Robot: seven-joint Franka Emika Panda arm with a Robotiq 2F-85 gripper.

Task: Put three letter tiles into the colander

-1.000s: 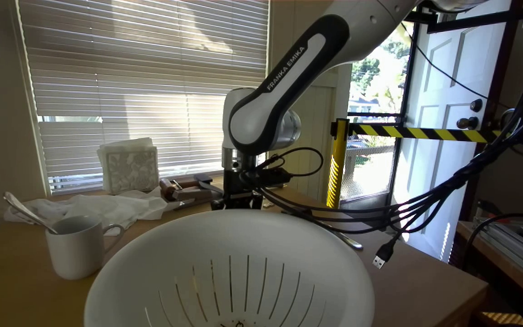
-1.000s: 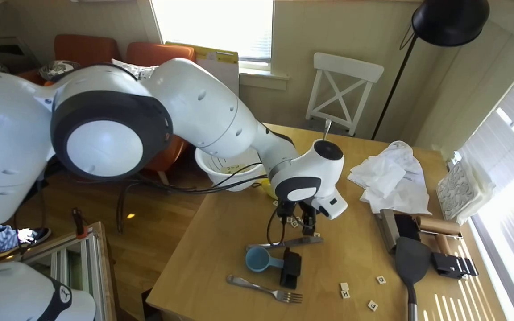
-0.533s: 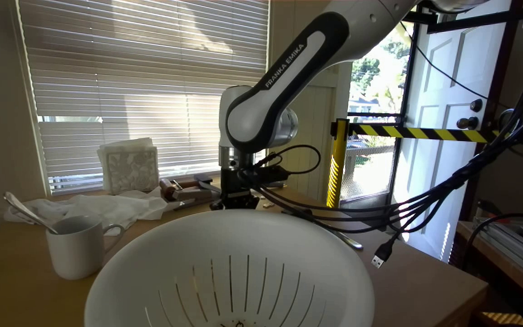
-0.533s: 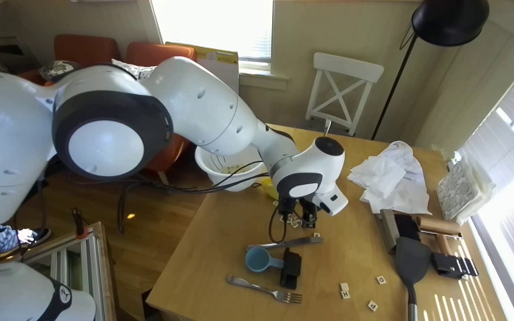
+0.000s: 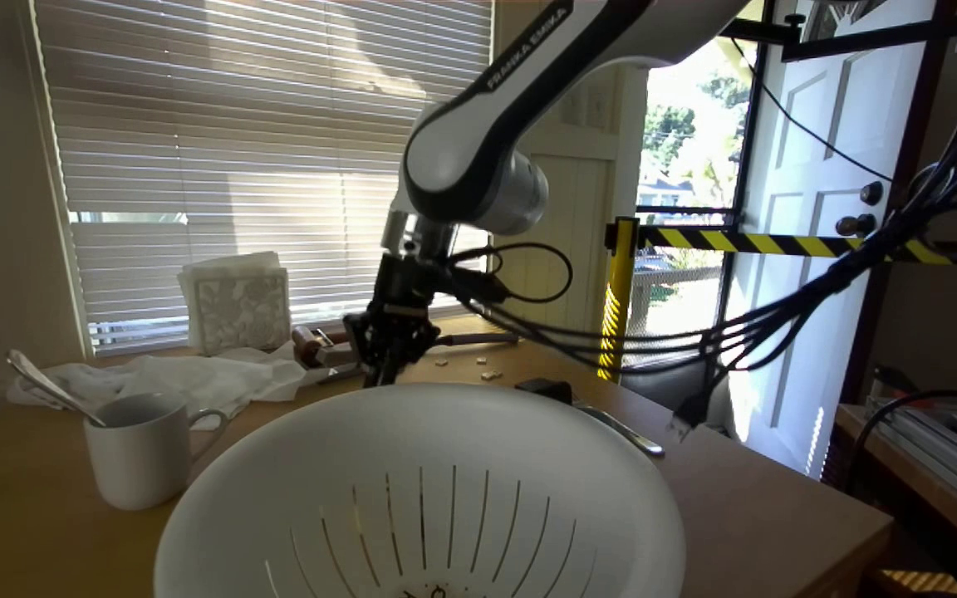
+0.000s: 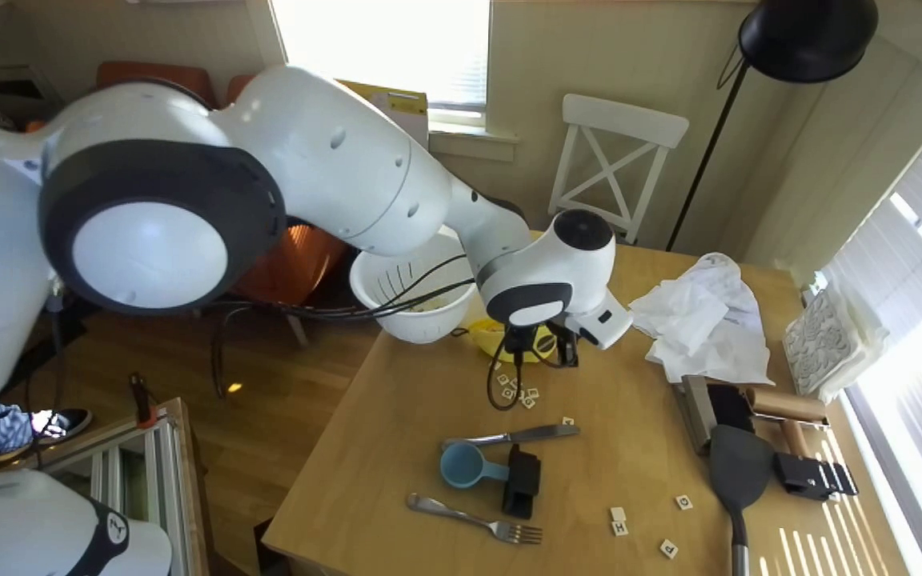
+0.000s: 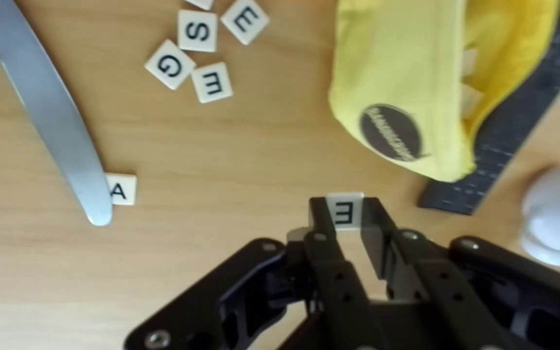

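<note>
Presently: 1 E tile (image 7: 344, 214), pinched between the jaws of the gripper (image 7: 344, 211).
Possible faults: slipping, from so small a hold; landing outside the colander (image 5: 424, 432), from early release.

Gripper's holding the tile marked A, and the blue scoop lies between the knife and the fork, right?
One slip: the wrist view shows the gripper holding a tile marked E, not A. The blue scoop does lie between the knife and the fork.
</note>
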